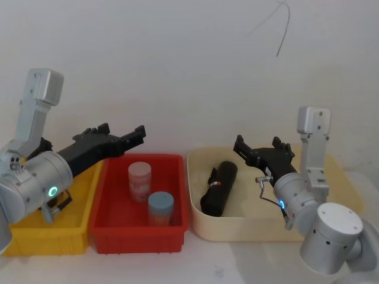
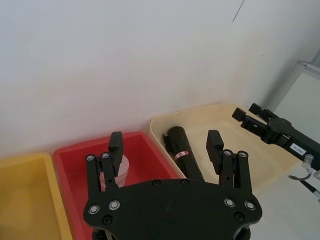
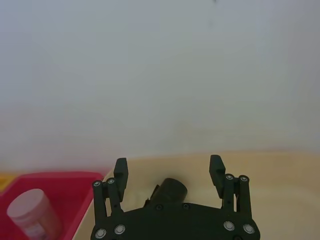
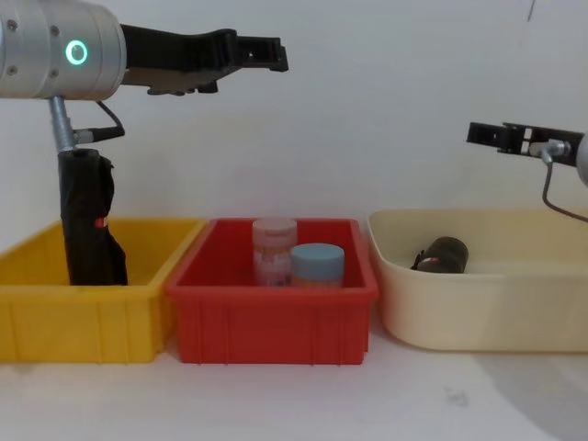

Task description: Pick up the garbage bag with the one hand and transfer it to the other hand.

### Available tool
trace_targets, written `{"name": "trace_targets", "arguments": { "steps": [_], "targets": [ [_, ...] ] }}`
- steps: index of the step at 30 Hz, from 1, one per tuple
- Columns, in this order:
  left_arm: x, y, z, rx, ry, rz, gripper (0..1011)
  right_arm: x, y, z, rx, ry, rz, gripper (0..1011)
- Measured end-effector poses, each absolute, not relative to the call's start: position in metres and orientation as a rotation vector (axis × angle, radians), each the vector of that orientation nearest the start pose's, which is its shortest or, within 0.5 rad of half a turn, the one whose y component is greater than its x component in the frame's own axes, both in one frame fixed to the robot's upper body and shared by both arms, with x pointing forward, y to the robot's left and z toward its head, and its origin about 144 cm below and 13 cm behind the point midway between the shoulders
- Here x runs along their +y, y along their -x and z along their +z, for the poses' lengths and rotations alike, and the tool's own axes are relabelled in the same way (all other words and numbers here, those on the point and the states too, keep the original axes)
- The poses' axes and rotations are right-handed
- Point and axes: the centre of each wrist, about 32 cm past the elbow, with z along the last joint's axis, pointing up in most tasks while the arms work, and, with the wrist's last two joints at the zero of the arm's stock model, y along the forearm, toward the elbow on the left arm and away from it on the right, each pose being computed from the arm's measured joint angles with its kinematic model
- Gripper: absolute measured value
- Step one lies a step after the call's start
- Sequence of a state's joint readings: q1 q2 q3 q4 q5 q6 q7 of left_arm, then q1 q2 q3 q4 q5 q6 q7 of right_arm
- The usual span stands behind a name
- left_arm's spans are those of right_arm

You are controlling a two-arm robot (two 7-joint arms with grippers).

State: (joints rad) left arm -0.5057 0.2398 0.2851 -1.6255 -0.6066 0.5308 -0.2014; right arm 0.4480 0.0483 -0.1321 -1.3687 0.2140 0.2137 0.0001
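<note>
**Left green-lit black gripper (image 2: 165,141) hovering wide open**

It's hanging over the red plastic bin (image 1: 136,234), likely lining up. Black garbage-bag roll (image 1: 220,188) is lying in the cream tub (image 1: 237,228) beyond, right blue-lit gripper (image 1: 257,148) hovering spread above, ready for handoff.

Garbage bag (image 4: 446,254): in the chest view we get just its end, the rest sits behind the cream bin (image 4: 478,312) front wall. In the right wrist view the right gripper (image 3: 168,165) palm covers most of it. In the left wrist view the left gripper (image 2: 165,140) body hides its near end, and most of the pink jar (image 2: 125,169) too. Label (image 1: 218,184) print is too small for us to read. Chest view: the red bin (image 4: 276,317) wall hides both jars' bases, and the blue-lidded jar (image 4: 317,262) overlaps the pink one. Black upright thing (image 4: 87,220) in the yellow bin (image 4: 83,322): base hidden, we can't tell what it is. Right arm (image 4: 577,156) is cut off at the edge.
</note>
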Motion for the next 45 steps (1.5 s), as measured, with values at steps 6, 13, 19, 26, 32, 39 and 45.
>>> {"name": "trace_targets", "arguments": {
  "steps": [6, 13, 19, 26, 32, 39, 45],
  "targets": [
    [0.204, -0.551, 1.33, 0.193, 0.086, 0.938, 1000, -0.203, -0.57, 1.251, 0.027, -0.079, -1.371, 1001],
    [0.204, -0.551, 1.33, 0.193, 0.086, 0.94, 1000, -0.203, -0.563, 1.253, -0.009, -0.032, -1.29, 1001],
    [0.204, -0.55, 1.33, 0.193, 0.087, 0.941, 1000, -0.201, -0.556, 1.254, -0.031, 0.023, -1.205, 1002],
    [0.204, -0.55, 1.33, 0.193, 0.087, 0.943, 1000, -0.195, -0.549, 1.254, -0.043, 0.089, -1.102, 1001],
    [0.204, -0.55, 1.33, 0.194, 0.087, 0.944, 1000, -0.185, -0.545, 1.254, -0.047, 0.149, -1.0, 1001],
    [0.204, -0.55, 1.33, 0.194, 0.087, 0.944, 1000, -0.167, -0.543, 1.256, -0.058, 0.212, -0.881, 1001],
    [0.204, -0.55, 1.33, 0.194, 0.087, 0.944, 1000, -0.154, -0.544, 1.258, -0.066, 0.245, -0.811, 1001]
  ]
}}
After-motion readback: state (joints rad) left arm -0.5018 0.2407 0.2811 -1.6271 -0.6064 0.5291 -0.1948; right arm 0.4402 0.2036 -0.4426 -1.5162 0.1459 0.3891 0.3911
